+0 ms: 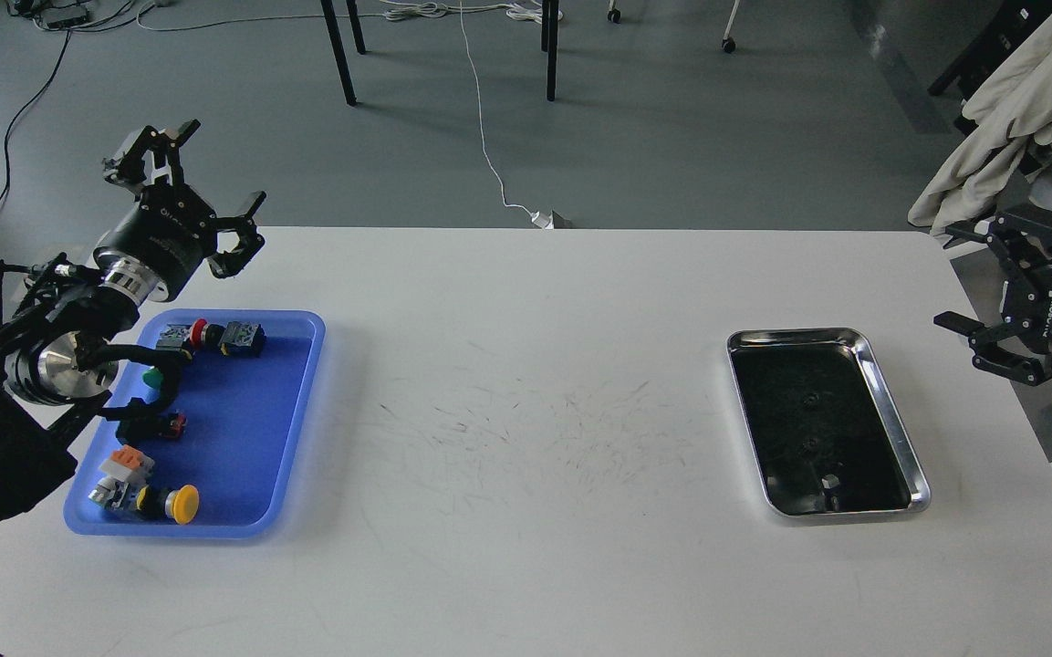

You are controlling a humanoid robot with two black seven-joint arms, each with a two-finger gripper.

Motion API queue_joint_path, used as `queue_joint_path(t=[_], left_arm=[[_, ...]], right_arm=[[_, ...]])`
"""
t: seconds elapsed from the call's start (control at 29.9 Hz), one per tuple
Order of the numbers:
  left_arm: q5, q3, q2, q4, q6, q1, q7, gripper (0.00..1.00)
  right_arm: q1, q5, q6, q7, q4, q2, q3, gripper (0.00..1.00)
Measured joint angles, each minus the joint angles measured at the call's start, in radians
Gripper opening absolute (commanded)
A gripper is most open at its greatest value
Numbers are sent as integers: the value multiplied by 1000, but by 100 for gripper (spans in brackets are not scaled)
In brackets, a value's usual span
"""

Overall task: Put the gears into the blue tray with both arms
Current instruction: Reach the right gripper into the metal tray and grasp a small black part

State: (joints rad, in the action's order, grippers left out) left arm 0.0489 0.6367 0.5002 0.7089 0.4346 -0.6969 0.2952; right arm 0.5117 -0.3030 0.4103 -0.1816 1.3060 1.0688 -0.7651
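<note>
The blue tray lies at the table's left end and holds several coloured push-button switches. Two tiny dark gears are faintly visible inside the shiny steel tray at the right. My left gripper hovers open above the table's far edge, just behind the blue tray's far left corner, holding nothing. Out past the table's right edge, my right gripper is open and empty, beside the steel tray's far right corner.
A small pale reflection shows in the steel tray's near end. The white table has scuff marks in its middle. A chair draped with cloth stands at the far right, and table legs and cables are on the floor behind.
</note>
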Motion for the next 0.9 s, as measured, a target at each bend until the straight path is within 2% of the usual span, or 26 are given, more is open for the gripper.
queue_joint_path(t=[0.17, 0.4, 0.54, 0.9], left_arm=[[-1, 1, 9, 9, -3, -2, 14, 99], [-1, 1, 24, 27, -14, -3, 16, 99], [-1, 1, 24, 28, -16, -3, 19, 99], [-1, 3, 26, 40, -16, -2, 22, 99]], right_arm=[[374, -169, 0, -57, 0, -2, 398, 99], [806, -280, 4, -62, -14, -142, 962, 98], [895, -341, 10, -62, -19, -234, 1120, 98], [871, -470, 8, -48, -141, -383, 1264, 94]])
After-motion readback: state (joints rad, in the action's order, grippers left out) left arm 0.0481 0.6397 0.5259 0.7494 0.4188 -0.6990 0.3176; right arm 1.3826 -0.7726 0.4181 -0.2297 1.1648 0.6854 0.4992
